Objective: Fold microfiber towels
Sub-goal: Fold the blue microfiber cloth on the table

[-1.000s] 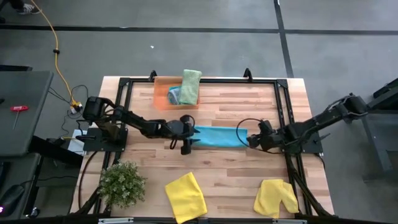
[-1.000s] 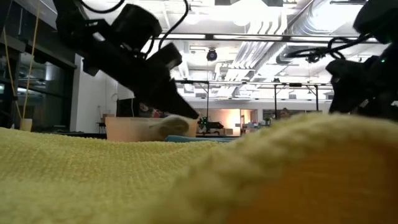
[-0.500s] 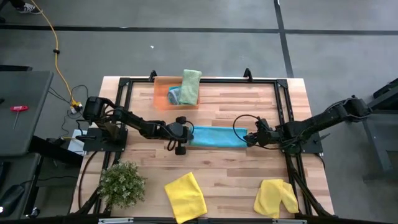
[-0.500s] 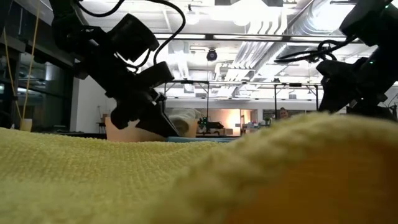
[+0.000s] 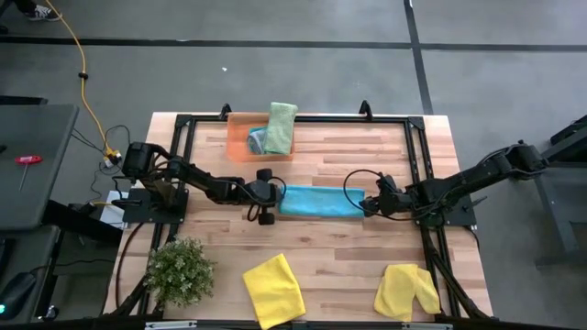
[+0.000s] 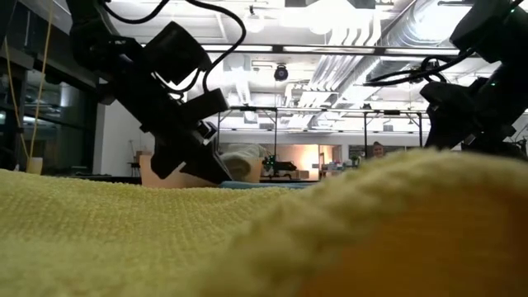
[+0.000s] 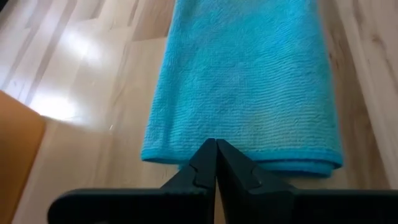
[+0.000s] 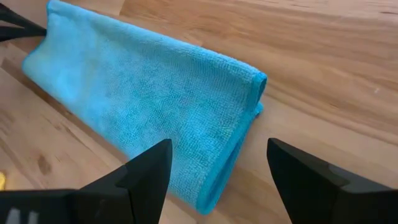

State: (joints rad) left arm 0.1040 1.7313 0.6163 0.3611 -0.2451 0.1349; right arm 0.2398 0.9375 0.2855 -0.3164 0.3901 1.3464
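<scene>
A teal towel, already folded into a long strip, lies mid-table with one gripper at each short end, likely set up for a fold end to end. The left gripper sits at the strip's left end, fingers pressed together right at the hem; its wrist view shows the tips meeting at the cloth's edge, but whether any fabric is pinched between them I cannot tell. The right gripper hovers at the right end, fingers spread wide and holding nothing, the folded end lying between them. Bare wood runs along both long sides of the strip, so there is room to carry an end across. Two yellow towels lie at the table's near edge, well apart from the work. A green towel rests on the orange tray at the far edge. A plant stands at the near-left corner.
</scene>
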